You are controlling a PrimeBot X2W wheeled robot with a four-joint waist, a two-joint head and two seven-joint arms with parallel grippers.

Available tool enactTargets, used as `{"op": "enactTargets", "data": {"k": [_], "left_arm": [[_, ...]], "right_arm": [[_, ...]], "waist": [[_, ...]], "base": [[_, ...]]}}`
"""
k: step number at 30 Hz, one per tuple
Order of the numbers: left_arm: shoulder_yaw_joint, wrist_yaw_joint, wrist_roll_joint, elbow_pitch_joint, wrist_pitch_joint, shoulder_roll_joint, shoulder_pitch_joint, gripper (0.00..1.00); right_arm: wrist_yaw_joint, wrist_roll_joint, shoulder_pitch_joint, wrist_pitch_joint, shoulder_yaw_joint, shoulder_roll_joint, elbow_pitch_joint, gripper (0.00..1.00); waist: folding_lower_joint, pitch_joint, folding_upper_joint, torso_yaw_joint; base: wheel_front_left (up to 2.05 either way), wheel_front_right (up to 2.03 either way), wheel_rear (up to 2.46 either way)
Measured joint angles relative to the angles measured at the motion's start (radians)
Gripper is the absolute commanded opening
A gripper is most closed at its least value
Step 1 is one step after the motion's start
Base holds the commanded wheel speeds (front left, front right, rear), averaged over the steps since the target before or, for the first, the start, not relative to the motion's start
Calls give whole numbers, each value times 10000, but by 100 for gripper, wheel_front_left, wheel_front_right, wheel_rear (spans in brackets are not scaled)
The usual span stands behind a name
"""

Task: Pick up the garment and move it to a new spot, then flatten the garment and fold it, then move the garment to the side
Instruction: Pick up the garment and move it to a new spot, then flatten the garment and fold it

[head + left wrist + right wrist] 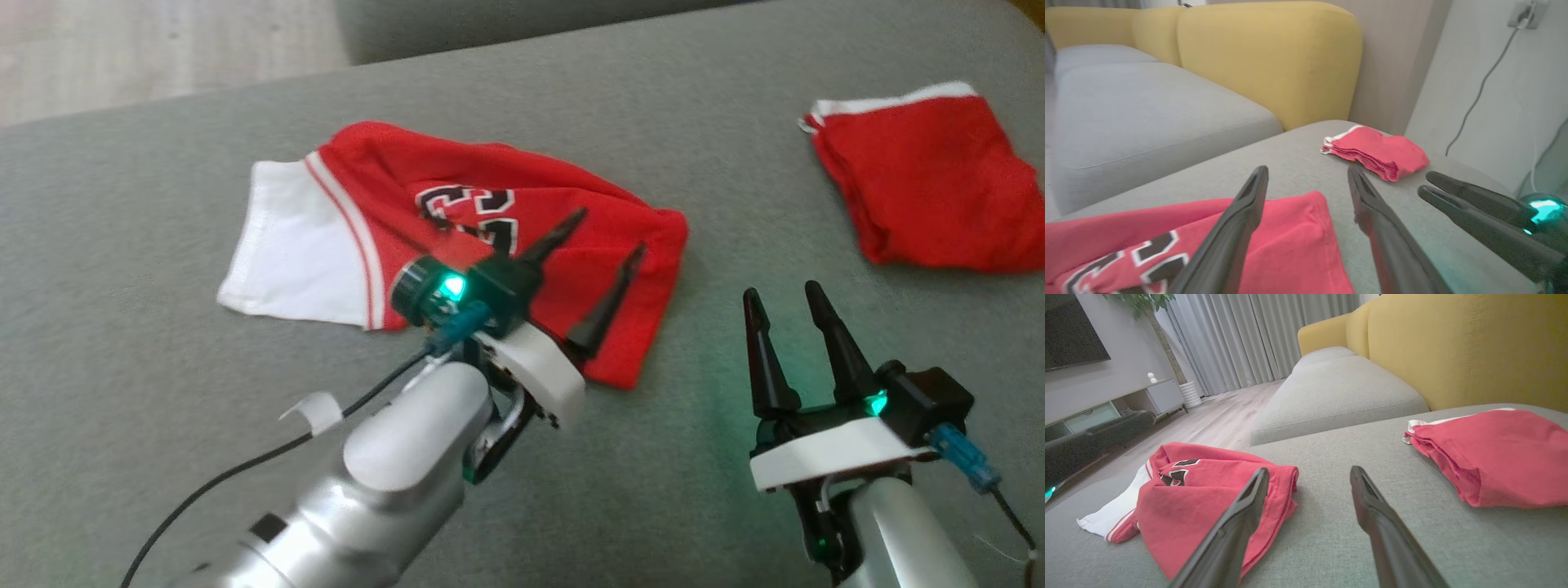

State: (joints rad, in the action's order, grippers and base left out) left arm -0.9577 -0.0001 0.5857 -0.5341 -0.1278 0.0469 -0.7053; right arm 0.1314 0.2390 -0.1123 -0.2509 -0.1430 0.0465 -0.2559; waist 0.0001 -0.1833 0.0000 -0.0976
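A wide grey cushion (163,367) carries two red garments. The task's garment, a red jersey (392,171) with a white panel and a black-and-white number, lies rumpled and partly folded over itself near the middle of the cushion. Its white panel points toward the cushion's left edge and its red end toward the right.

The left gripper (608,237) reaches in from the near edge and hangs over the jersey's right end. Its two dark fingers are spread wide with nothing between them, so the jersey is released. In the left wrist view, one finger of that gripper (1308,175) lies over the red cloth (1298,237) and the other over bare cushion (1298,163) just past the cloth's edge. Whether the tips touch the fabric cannot be told.

The right gripper (781,294) sits over bare cushion near the near edge, to the right of the jersey and apart from it. Its fingers are also parted and empty.

A second, folded red garment (931,180) with white trim lies toward the cushion's far right corner, well apart from the jersey. Behind the cushion stands a yellow backrest (1453,347).
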Motion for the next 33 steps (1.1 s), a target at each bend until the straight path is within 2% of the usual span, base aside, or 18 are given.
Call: {"op": "enactTargets", "data": {"k": [6,11,14,17,22,26,30,33], "left_arm": [[619,646,117,-502,-926,190,-77,100],[1519,1147,198,-259,-1212,1095,577,100],[2050,1461,215,213,-1218,1695,1619,100],[2673,1785,58,995,-1231,2004,2812,100],[3524,2036,-290,1866,-1233,1964,4610,100],[4006,2010,-629,2107,-1233,1726,5151,100],[4209,1741,-978,2161,-1233,1400,5098,100],[4358,1567,-1147,2105,-1233,1237,5092,100]], "right_arm": [[0,-27,30,0,207,2,-2,100],[0,-107,205,0,307,0,2,100],[0,-115,459,0,418,0,-4,100],[0,-151,618,0,493,-2,-12,100],[0,-203,672,0,583,-2,-21,100],[0,-307,673,0,600,-2,-21,100],[0,-568,665,0,495,-2,-247,100],[0,-1051,649,272,353,-2,-1101,100]], "waist": [[-1,332,0,725],[-1,679,0,1352],[-1,867,0,1712],[-2,1027,0,2024],[-2,1194,0,2403],[-2,1155,0,2543],[-1,1054,0,2613],[-1,958,0,2668]], "base": [[0,0,0],[0,0,0],[0,0,0],[0,0,0],[0,0,0],[0,0,0],[0,0,0],[0,0,0]]}}
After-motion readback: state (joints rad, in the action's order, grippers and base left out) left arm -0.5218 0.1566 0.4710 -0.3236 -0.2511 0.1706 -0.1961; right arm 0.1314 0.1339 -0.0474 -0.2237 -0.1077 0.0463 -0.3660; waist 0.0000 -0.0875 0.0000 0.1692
